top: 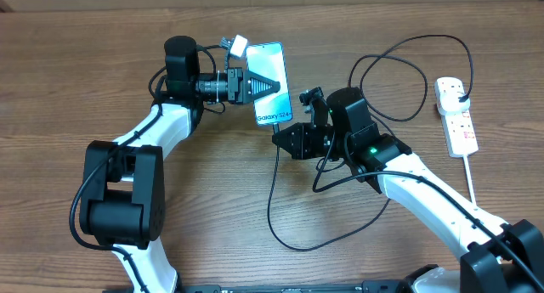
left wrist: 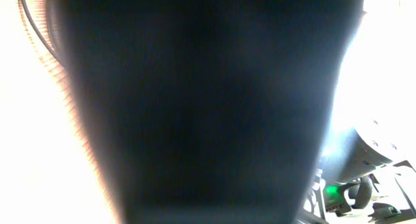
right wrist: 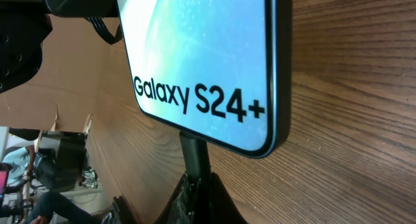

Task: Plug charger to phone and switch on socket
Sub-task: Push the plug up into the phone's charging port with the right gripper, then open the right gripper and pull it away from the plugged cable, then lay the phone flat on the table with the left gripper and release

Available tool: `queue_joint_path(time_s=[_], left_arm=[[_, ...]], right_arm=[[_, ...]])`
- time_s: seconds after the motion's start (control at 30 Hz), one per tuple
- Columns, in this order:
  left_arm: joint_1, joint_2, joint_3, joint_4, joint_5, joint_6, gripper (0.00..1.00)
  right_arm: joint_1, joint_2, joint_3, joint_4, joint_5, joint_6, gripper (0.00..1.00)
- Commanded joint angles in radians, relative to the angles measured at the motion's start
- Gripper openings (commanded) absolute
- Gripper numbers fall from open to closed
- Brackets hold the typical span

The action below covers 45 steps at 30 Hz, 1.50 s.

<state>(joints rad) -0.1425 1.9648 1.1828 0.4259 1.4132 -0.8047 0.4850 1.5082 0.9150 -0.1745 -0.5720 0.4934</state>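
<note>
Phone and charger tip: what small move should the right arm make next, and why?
Probably ease the right gripper slightly toward the phone, along the tip's axis. Its jaws hold the charger tip right at the phone's bottom edge, while the left gripper holds the phone; whether the tip is fully seated cannot be seen.

Phone [top: 270, 62] is held up toward 12 o'clock above the table [top: 212, 216]. Left gripper [top: 270, 86] is at its 9 o'clock, right gripper [top: 279, 137] at its 5 (charger [right wrist: 194, 152] tip touches the phone's near edge). Socket [top: 456, 115] is well apart at 3 o'clock.
</note>
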Motion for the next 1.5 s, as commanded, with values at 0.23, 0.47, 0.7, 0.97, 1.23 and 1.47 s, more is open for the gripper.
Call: queue_joint_path(time_s=[0.23,0.47,0.7,0.97,1.23,1.47], left_arm=[[-0.026,0.010,-0.004,-0.011,0.083,-0.013,0.04],[0.002,0.010,-0.004,-0.010,-0.064,-0.064,0.04],[0.013,0.010,-0.004,-0.010,-0.151,-0.064,0.04],[0.013,0.010,-0.004,-0.028,-0.219,-0.053,0.04],[-0.004,0.010,-0.004,-0.402,-0.438,0.160,0.04],[-0.009,0.010,-0.004,-0.607,-0.640,0.303,0.06]], right_arm=[[-0.038,-0.040,0.090,-0.001,0.080,-0.005,0.04],[-0.037,-0.057,0.090,-0.070,0.031,-0.029,0.04],[-0.037,-0.062,0.090,-0.187,-0.016,-0.058,0.49],[-0.037,-0.127,0.090,-0.267,0.002,-0.108,0.80],[-0.038,-0.235,0.090,-0.323,0.063,-0.151,0.95],[-0.038,-0.271,0.090,-0.360,0.067,-0.155,0.96]])
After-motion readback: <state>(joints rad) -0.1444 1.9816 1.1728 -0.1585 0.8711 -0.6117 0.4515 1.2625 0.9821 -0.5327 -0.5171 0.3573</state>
